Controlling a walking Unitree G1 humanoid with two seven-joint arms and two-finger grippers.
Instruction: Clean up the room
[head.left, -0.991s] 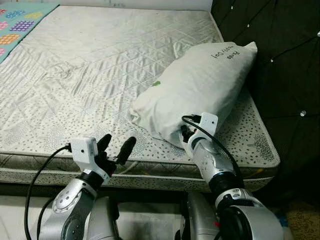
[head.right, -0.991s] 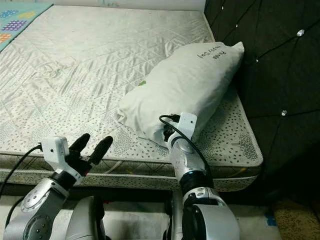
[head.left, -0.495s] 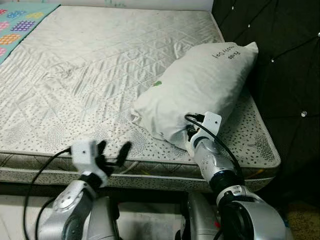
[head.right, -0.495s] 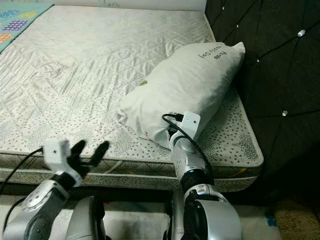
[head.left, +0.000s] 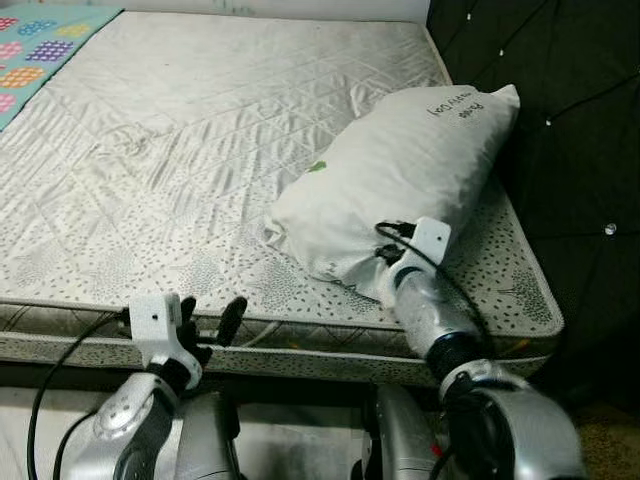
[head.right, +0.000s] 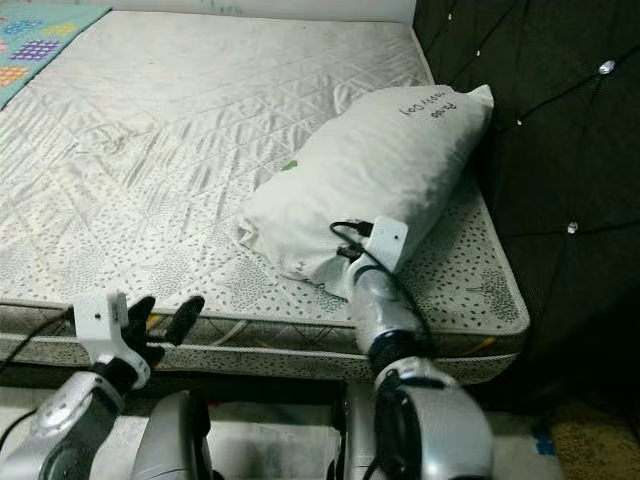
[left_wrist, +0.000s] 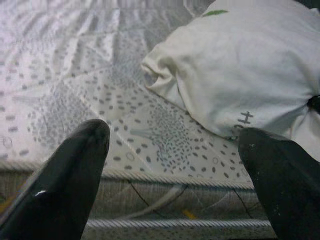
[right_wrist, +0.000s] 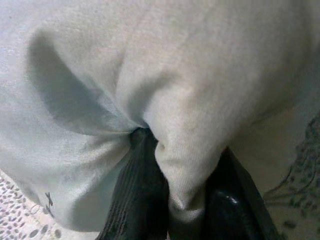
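A white pillow (head.left: 400, 170) with dark handwriting on its far end lies on the right side of the bare mattress (head.left: 200, 130), against the dark headboard. My right gripper (right_wrist: 182, 200) is shut on the pillow's near corner, with a fold of fabric pinched between the two black fingers. In the head views the white wrist camera (head.left: 430, 238) covers that grip. Low at the mattress's front edge, my left gripper (head.left: 208, 322) stands open with nothing between its fingers. It points toward the pillow's left corner (left_wrist: 160, 75), well short of it.
The dark tufted headboard (head.left: 560, 100) rises along the right of the bed. A colourful patterned blanket (head.left: 40, 40) lies at the mattress's far left corner. The mattress's piped front edge (left_wrist: 165, 175) runs just ahead of my left fingers. Wide bare mattress lies left of the pillow.
My left gripper has sunk lower, down to the mattress's front edge, still open. The right gripper stays clamped on the pillow corner and has shifted slightly forward and right.
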